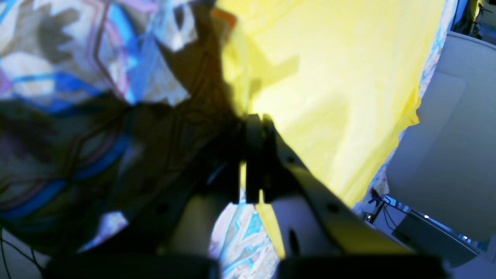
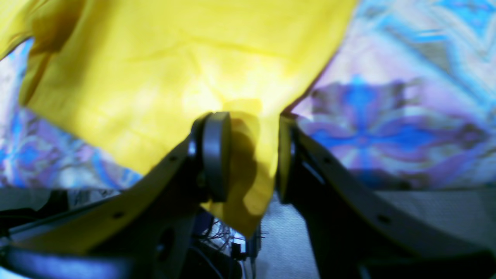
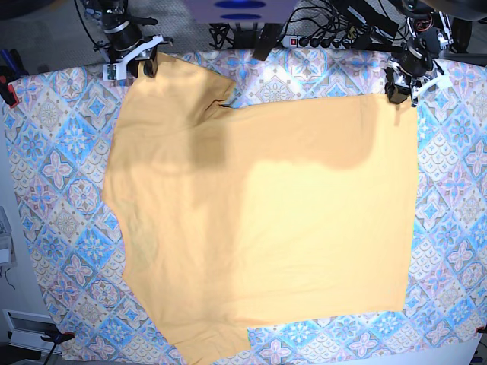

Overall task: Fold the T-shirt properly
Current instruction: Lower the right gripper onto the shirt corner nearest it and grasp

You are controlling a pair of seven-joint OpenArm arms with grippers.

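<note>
- Lying spread across the middle of the bench [image 3: 23, 152], the T-shirt [image 3: 259, 228] covers most of the patterned tablecloth [image 3: 68, 220] beneath it.
- The shirt shows a plain yellow-orange face in the base view; no lettering is visible on it there.
- One sleeve [image 3: 190, 87] points toward the far edge of the bench, on the base view's left side. A second sleeve [image 3: 205, 338] reaches the near edge.
- A darker shadow band crosses the far part of the fabric.
- The left gripper [image 3: 401, 93] sits at the far corner of the shirt on the base view's right side.
- In the left wrist view, the left gripper [image 1: 254, 120] has its fingers [image 1: 252, 155] pressed together, clenched on the edge of the yellow T-shirt [image 1: 341, 97]. A thin strip of yellow fabric shows between them lower down.
- The tablecloth [image 1: 58, 77] fills the left portion of that view, partly in shadow.
- The right gripper [image 3: 137, 65] sits at the far corner of the shirt on the base view's left side, next to the sleeve.
- In the right wrist view, the right gripper [image 2: 248, 120] has its fingers [image 2: 215, 155] standing apart with a fold of the T-shirt [image 2: 174, 69] hanging between them.
- Fabric lies against one finger pad; whether the other pad touches it cannot be told.
- The tablecloth [image 2: 387, 116] shows to the right of the shirt in that view.
- Cables [image 3: 335, 23] run along the far side of the bench, beyond the cloth.
</note>
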